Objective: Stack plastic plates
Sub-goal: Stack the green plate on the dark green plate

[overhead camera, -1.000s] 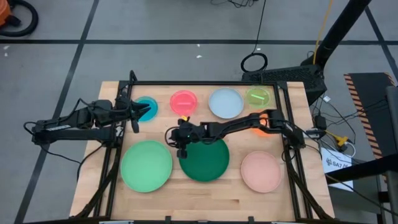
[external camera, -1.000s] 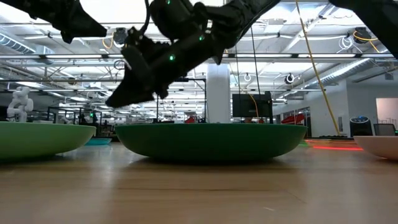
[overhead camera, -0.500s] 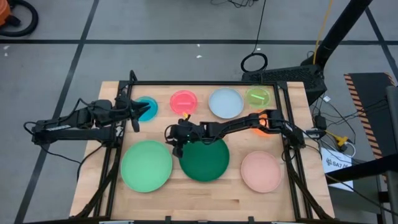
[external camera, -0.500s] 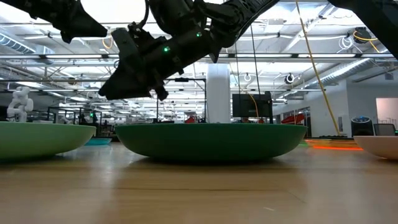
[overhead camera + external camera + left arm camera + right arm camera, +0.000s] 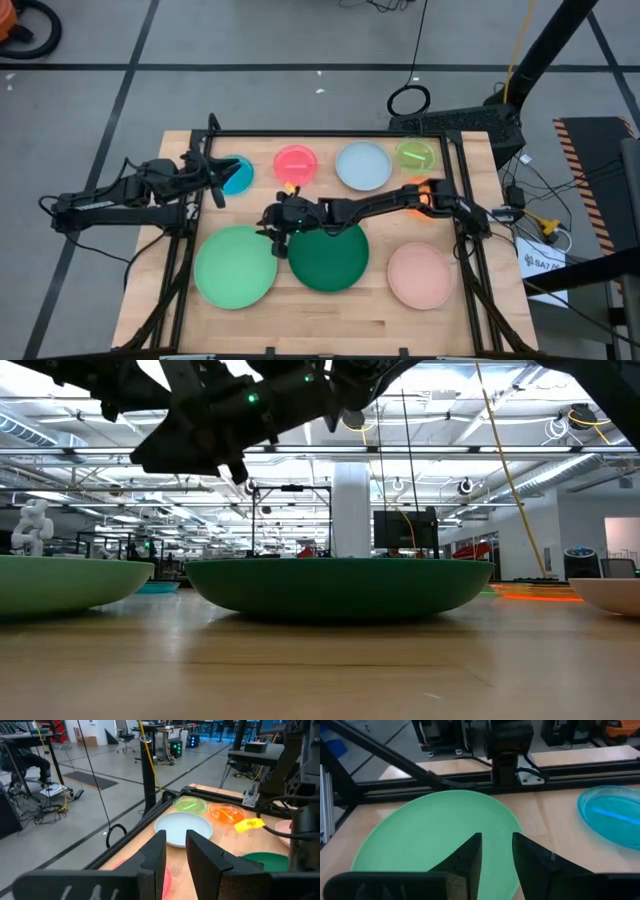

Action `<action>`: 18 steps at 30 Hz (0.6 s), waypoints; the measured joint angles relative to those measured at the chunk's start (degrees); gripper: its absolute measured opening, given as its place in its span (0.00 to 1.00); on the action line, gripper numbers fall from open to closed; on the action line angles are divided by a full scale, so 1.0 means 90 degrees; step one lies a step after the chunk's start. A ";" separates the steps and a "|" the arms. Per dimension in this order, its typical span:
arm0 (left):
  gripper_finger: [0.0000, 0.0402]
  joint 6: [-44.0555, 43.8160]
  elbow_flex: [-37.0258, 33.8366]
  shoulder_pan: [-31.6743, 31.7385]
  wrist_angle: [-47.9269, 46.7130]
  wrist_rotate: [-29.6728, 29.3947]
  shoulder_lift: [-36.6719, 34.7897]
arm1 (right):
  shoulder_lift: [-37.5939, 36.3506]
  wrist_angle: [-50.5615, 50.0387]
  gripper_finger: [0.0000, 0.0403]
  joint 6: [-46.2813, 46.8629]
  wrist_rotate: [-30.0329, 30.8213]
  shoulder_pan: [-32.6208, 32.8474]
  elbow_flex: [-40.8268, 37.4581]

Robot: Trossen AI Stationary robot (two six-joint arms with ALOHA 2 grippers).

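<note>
Eight round plastic plates lie apart on the wooden desk (image 5: 330,305), none stacked yet. Front row: large light green plate (image 5: 235,266) at 7 o'clock, large dark green plate (image 5: 328,257) at 6, large pale pink plate (image 5: 419,275) at 5. Back row: small translucent blue plate (image 5: 236,174) at 11, small pink-red plate (image 5: 295,163), medium light blue plate (image 5: 363,165), small yellow-green plate (image 5: 416,154) at 1; small orange plate (image 5: 418,194) mostly under the right arm.

Right tool (image 5: 272,226) hangs between the two green plates, fingers a narrow gap apart, holding nothing. Left tool (image 5: 213,181) waits by the blue plate, also slightly parted and empty.

Likely step: reach for the light green plate. To do it well: open wider, drop onto the near rim, pinch the lip, lift level.

Plates are round, so no long axis; all sit flat, hollows up.
</note>
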 joint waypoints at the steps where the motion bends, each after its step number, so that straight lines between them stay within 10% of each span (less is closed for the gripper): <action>1: 0.20 0.0003 0.0000 0.0000 0.0030 0.0000 0.0000 | 0.0063 0.0029 0.25 -0.0015 0.0000 0.0000 0.0053; 18: 0.20 -0.0127 -0.0010 -0.0024 -0.0294 0.0002 0.0000 | 0.1415 -0.2415 0.25 0.0163 0.0491 -0.0061 0.2510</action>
